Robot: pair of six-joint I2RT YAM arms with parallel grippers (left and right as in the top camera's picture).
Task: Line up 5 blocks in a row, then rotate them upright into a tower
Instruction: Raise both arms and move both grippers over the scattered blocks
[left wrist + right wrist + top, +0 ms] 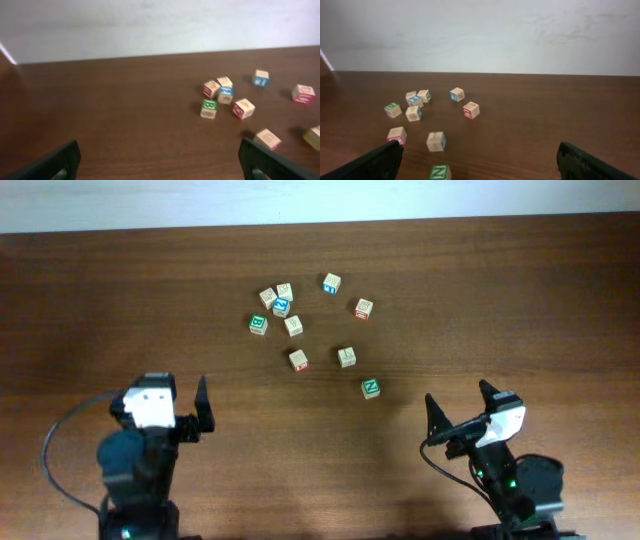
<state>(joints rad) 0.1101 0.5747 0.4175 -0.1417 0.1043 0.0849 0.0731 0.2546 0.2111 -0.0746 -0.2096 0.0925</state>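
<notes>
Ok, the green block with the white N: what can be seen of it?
The green N block is a small pale wooden cube, its top face green with a white N. It rests flat on the brown table, turned slightly askew, nearest the arms of all the cubes, nearer the right gripper. No other cube touches it.

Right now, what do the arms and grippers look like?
The left arm and right arm are black, each with a white housing at the wrist and black tapered fingers. A black cable loops beside the left arm; a green light glows low on the right.
</notes>
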